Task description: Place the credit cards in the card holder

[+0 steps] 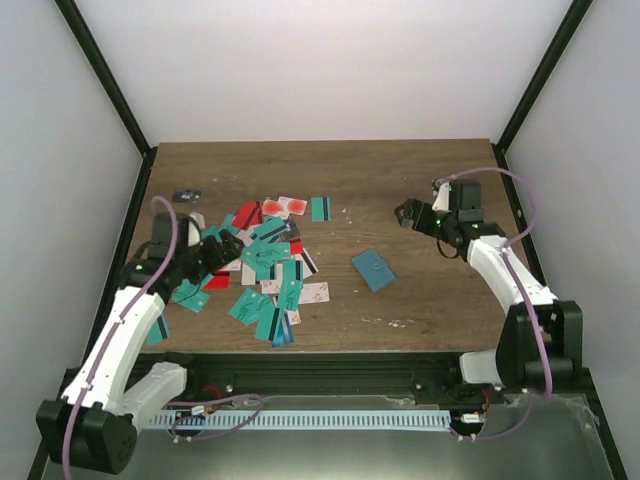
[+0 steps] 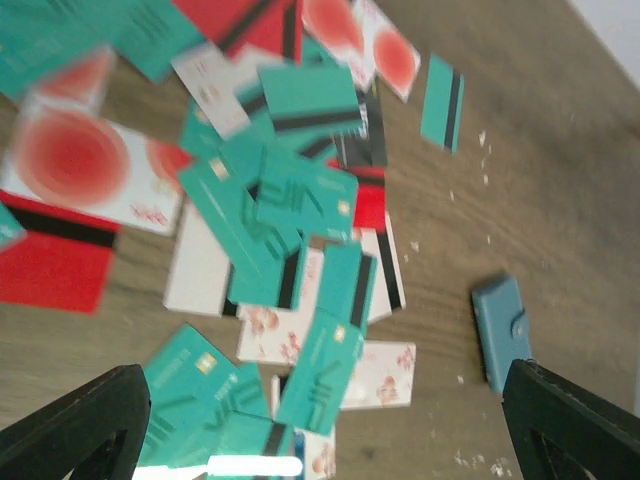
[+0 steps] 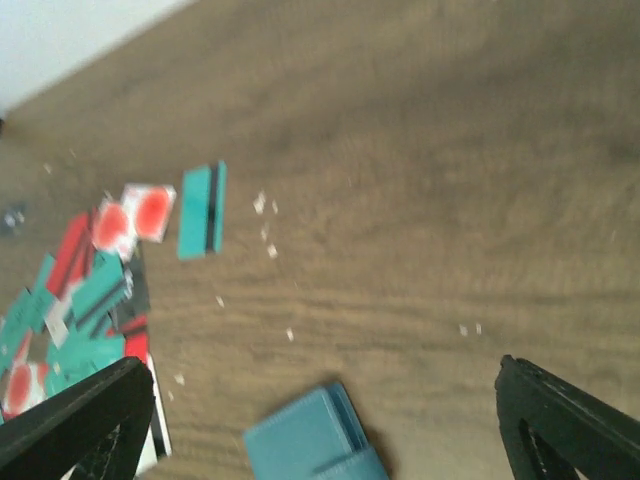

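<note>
Over credit cards [image 1: 265, 265], left arm [image 1: 130, 320] stooped, jaws wide

My right wrist view crops the card holder [image 3: 305, 440] at its bottom edge, left wrist blurs the nearest credit cards [image 2: 75, 160], far-left dark item [image 1: 186, 194] unidentifiable.

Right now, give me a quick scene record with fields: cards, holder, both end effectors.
credit cards: loose overlapping pile, left half of table; teal, red, white-pink
stray card: teal with black stripe, alone beyond the pile
card holder: flat, looks closed, apart from the pile, to its right
left end effector: open, empty, at the pile's left edge
right end effector: open, empty, above bare wood beyond the holder
cards in holder: none seen
</note>
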`<state>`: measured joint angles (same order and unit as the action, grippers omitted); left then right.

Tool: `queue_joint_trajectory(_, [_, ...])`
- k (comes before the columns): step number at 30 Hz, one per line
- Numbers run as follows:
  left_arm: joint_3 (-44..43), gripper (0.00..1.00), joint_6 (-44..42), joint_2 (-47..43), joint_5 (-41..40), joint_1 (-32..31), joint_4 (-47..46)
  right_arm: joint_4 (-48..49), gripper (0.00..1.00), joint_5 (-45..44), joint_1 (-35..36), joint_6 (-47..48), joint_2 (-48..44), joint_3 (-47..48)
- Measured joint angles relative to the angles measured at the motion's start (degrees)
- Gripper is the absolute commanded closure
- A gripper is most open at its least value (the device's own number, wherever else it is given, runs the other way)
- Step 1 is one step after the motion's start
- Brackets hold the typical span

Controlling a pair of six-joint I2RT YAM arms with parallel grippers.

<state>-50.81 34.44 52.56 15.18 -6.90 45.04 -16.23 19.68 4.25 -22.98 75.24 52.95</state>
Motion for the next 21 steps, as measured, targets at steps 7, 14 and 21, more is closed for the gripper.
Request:
queue_joint_trajectory(7, [4.55, 0.06, 8.79, 8.07, 0.48, -13.14, -9.68, -5.66, 0.19, 5.60, 0.02, 2.99, 8.85, -4.11])
queue_joint_trajectory(14, [3.13, 0.10, 12.46, 22.47, 0.61, -23.23, -20.35, -8.66, 0.37, 9.35, 0.61, 2.62, 16.83, -4.35])
queue_joint_trajectory(21, [-2.67, 0.12, 13.31, 34.45, 2.16, -28.72, -26.93, -7.69, 0.46, 13.16, 4.44, 0.98, 17.57, -6.71])
